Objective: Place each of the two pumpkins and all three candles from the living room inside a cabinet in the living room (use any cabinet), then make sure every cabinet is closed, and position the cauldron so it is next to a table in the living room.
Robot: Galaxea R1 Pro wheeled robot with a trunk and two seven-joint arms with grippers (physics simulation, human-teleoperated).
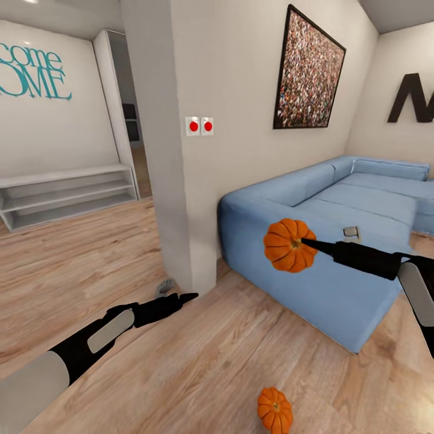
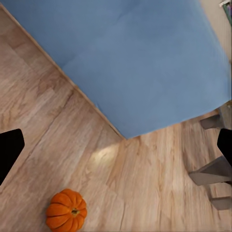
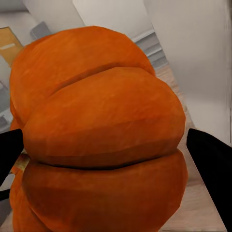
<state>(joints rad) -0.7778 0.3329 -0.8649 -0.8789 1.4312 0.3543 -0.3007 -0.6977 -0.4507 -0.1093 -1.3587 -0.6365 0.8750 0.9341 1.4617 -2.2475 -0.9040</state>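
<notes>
R gripper (image 1: pixel 303 240) is clamped on a pumpkin (image 1: pixel 289 245), held in the air in front of the sofa (image 1: pixel 337 211), w/ the fingers running in from the right and their tips at the pumpkin's middle. In the R wrist view that pumpkin (image 3: pixel 101 140) sits right up against the camera, orange ribs bulging betw. the two dark fingers (image 3: pixel 212 164) at either side.

2nd pumpkin (image 1: pixel 275 410) lies on the wood floor (image 1: pixel 181 361), near the bottom edge of the head view, well apart from the sofa's front corner and below the held one. L wrist view shows it too (image 2: pixel 66 210), stem up, on the planks a short way out from the sofa's corner (image 2: pixel 125 67).

L gripper (image 1: pixel 184 297) hangs low over the floor near the base of the white wall corner (image 1: pixel 181 181), holding nothing; fingers point toward the sofa. In the head view they look close together, but in the wrist view the dark fingertips (image 2: pixel 9 150) sit at opposite edges w/ bare floor betw. them, so jaws are apart.

A small grey thing (image 1: pixel 351 231) is seen against the sofa; too small to tell what. Wall carries two red-dot switches (image 1: pixel 199 126) and a framed picture (image 1: pixel 308 75). Low white shelves (image 1: pixel 66 196) stand at the far left wall.
</notes>
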